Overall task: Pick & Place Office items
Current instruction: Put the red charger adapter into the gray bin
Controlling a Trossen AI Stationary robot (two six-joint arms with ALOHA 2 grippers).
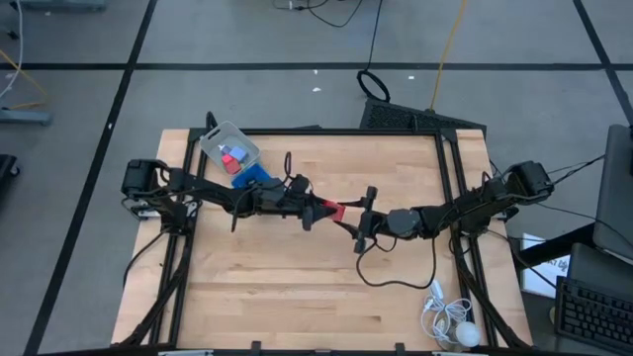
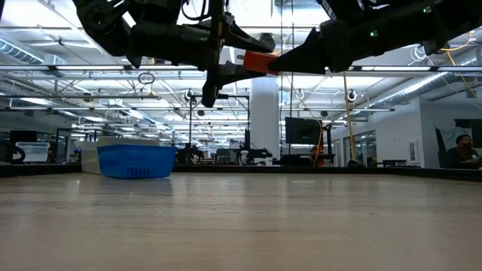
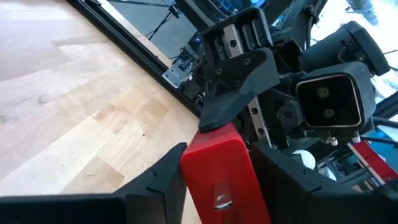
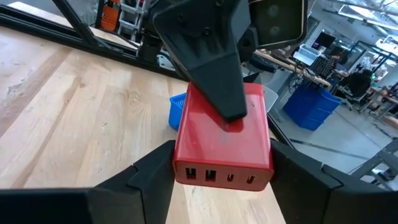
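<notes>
One office item, a red block (image 1: pixel 333 209), hangs in the air above the middle of the table, between both grippers. My left gripper (image 1: pixel 321 206) reaches it from the table's left and my right gripper (image 1: pixel 347 212) from the right; both are shut on it. The low view shows the red block (image 2: pixel 258 62) high above the tabletop. The right wrist view shows a row of ports on the end of the red block (image 4: pixel 224 140). More small red and blue pieces lie in the clear box (image 1: pixel 229 150). My left gripper (image 3: pixel 221 163) pinches the red block (image 3: pixel 217 177) between its two fingers, level, from the table's left. One fingertip (image 4: pixel 214 74) lies flat on the block's broad face. The block is lifted clear of the table. My right gripper (image 4: pixel 222 163) pinches the same red block by its two narrow sides (image 4: pixel 264 152), at the port end, level, from the table's right. One of its fingertips (image 3: pixel 233 93) also shows on the block's far end in the left wrist view.
The clear box and a blue tray (image 1: pixel 252 176) sit at the table's far left, under the left arm. The blue tray (image 2: pixel 135 160) rests flat on the wood. A white corded gadget (image 1: pixel 450 321) lies at the near right corner. Black frame rails border the table.
</notes>
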